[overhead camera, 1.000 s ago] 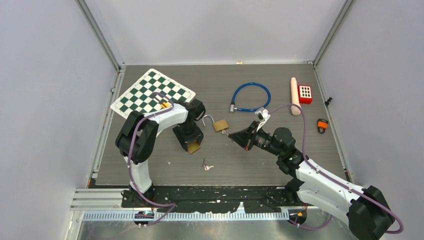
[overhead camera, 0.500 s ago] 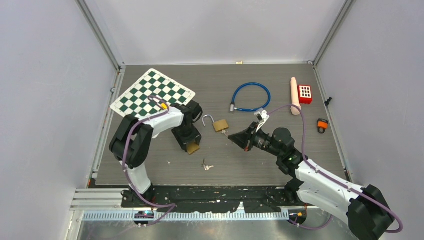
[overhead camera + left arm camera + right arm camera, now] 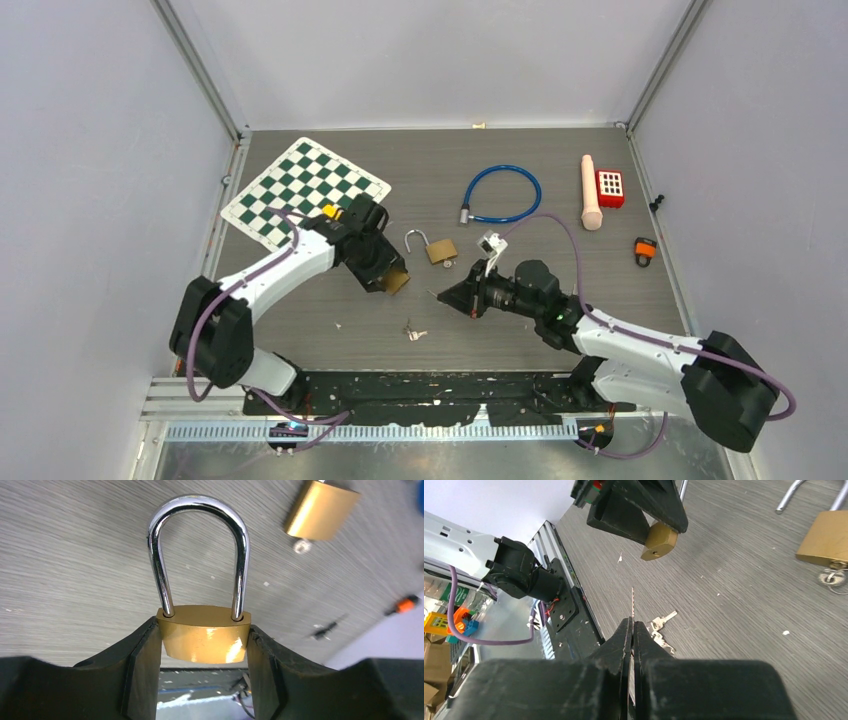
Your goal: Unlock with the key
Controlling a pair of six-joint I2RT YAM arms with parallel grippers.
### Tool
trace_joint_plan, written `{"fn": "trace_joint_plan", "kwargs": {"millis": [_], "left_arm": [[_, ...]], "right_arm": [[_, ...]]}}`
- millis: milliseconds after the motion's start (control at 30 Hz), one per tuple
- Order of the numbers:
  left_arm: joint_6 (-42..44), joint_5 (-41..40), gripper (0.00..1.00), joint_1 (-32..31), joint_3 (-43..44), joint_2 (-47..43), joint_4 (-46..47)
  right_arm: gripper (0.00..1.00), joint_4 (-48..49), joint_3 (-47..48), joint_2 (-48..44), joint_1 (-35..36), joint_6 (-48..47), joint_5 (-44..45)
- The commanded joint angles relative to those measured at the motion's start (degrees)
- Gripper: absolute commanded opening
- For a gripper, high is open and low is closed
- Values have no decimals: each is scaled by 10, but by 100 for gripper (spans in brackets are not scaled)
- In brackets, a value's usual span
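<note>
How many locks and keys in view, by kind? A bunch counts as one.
Padlocks: 3, held padlock, open padlock and orange padlock
Cable lock: 1
Held key: 1
Loose keys, one bunch: 1
Total: 6
Ring by the open padlock is not counted; can't tell if it carries a key.

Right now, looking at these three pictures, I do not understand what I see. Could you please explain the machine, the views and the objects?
Two robot arms stand at a table's near edge. One picture looks down from above; the other two come from cameras on each wrist. The left jaws clamp a closed brass padlock. The right jaws are shut on a thin key, pointing towards it. On the table lie an open padlock, loose keys, a chessboard and a blue cable lock.
</note>
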Motion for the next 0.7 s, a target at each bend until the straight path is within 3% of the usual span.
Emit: {"fn": "trace_joint_plan", "kwargs": {"millis": [0,667], "left_arm": [[-52,67,0,2,-28,-67,88],[-105,117,0,-5,-60,-128,184]], "right_arm": [[5,27,44,28,26,15,44],[5,-3,88,85,43,38,95]]}}
